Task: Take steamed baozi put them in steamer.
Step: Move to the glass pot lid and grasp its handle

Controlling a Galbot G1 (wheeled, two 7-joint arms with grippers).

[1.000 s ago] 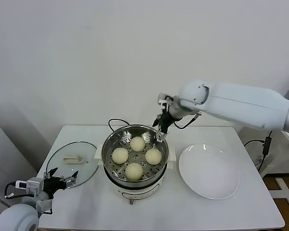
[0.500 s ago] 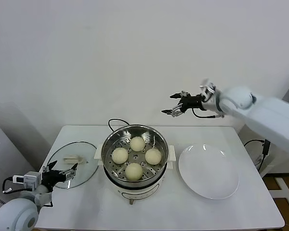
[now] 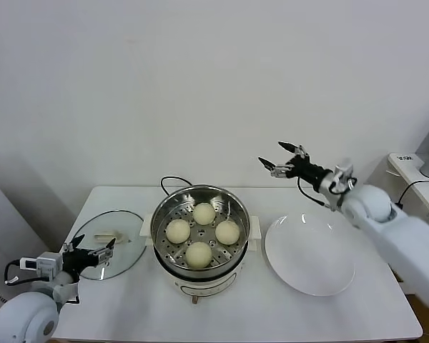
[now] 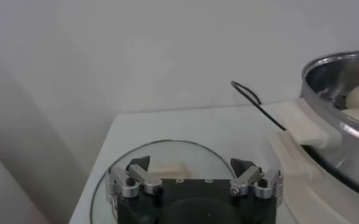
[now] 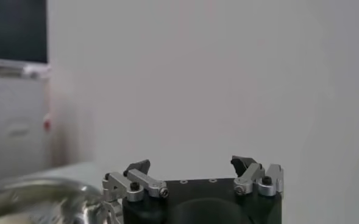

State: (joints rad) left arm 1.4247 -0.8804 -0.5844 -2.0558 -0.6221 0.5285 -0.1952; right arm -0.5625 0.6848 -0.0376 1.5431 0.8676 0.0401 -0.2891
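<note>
A: Four smooth cream-white round buns, all seated on the perforated tray of the shiny round stainless-steel steamer pot; well below and to the left of the right gripper jaws.

B: Right gripper: raised high, between pot and flat white plate, jaws spread wide, pinching nothing. Forearm stretched out from the right side, wrist roughly level, fingertips toward the pot.

A: Left gripper: parked low at the table's left edge, jaws likewise spread and empty. Round glass lid with cream handle just ahead of those jaws; pot rim farther off beyond them.

B: Step in hand, by judgement: clearing away from the loaded pot; loading apparently complete, plate bare.

A: Advice for doing it well: keep the open jaws above rim height, away from the black cord behind the pot, and avoid sweeping over the buns.

B: Possible follow-up: lid onto pot, from the left jaws' side.
</note>
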